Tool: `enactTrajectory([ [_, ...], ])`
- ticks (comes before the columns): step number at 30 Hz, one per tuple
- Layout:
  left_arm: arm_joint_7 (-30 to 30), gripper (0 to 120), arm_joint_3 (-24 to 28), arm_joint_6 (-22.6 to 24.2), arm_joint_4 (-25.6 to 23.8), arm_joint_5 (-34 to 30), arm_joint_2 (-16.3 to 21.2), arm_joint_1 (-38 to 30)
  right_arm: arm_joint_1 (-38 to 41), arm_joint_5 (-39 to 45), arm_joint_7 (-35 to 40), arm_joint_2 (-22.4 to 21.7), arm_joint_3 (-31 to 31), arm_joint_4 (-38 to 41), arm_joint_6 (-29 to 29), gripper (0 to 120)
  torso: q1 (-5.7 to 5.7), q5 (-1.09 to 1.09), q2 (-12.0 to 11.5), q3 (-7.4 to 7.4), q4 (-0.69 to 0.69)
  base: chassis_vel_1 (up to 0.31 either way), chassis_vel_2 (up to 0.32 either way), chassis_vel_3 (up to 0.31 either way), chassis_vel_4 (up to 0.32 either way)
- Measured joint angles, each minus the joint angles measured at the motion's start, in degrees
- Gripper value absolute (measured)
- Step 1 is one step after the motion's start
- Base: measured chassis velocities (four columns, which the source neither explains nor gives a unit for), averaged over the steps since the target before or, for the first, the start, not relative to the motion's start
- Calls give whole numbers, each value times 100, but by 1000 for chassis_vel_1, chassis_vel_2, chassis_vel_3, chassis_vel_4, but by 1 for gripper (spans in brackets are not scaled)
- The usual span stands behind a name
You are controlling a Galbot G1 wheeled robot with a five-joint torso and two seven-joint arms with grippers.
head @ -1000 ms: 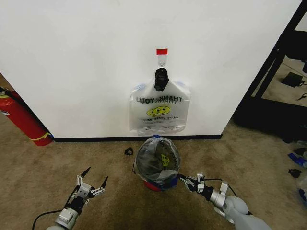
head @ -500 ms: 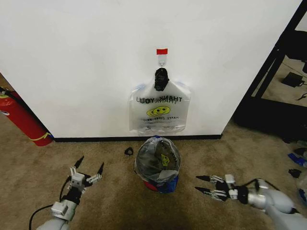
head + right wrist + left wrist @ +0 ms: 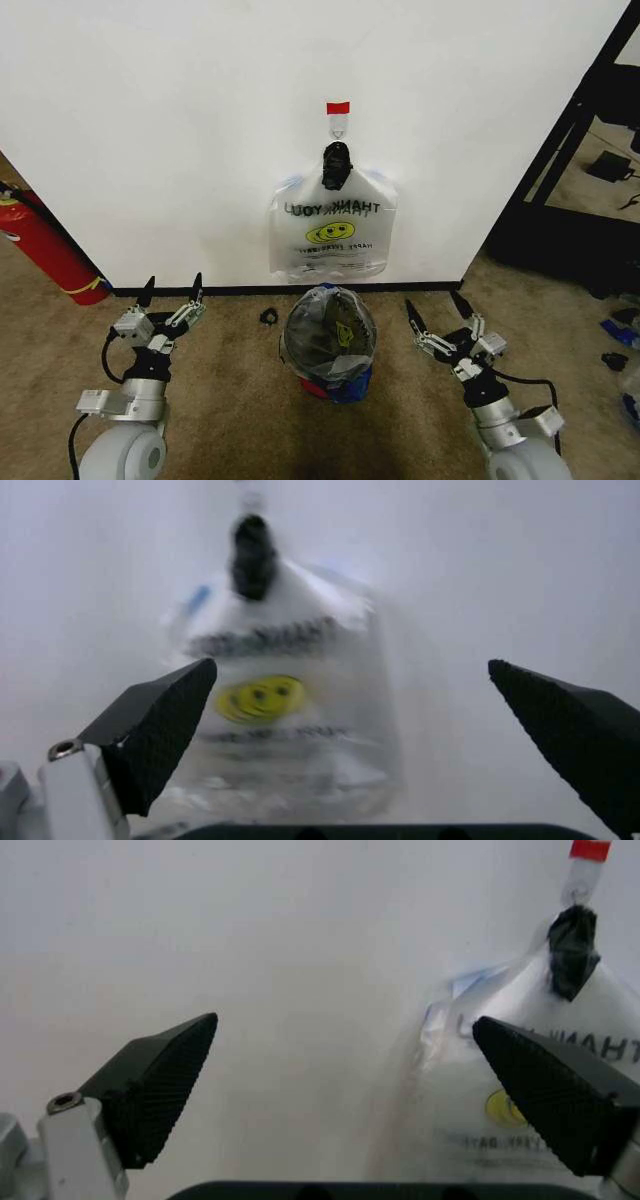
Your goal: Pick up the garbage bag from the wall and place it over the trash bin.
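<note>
Two hands flank the bin (image 3: 329, 340) on the carpet, left hand (image 3: 171, 291) and right hand (image 3: 438, 308) both spread wide, holding nothing. A bag (image 3: 335, 325) lines the bin. Beyond, another bag hangs clipped on the wall (image 3: 180, 140).

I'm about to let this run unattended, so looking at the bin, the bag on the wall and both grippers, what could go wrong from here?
1. The bag looks draped loosely over the bin, blue edge sagging low at the front; it may slip off.
2. Both open grippers, left and right, flank the bin pointing at the wall; a swing inward might tip it.
3. The clipped bag hangs just above the bin and could get snagged.
</note>
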Motion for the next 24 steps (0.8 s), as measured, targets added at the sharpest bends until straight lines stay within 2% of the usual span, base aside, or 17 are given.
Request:
enactTrajectory([
  [8, 122, 100, -81, -41, 67, 287, -35, 138, 179, -137, 752, -51, -161, -90, -262, 100, 1, 1, 0, 0, 0, 0, 0, 0, 0],
  [24, 154, 100, 28, -140, 153, 519, -111, 175, 273, -110, 998, -83, -246, -293, -307, 100, 1, 0, 0, 0, -1, 0, 0, 0, 0],
])
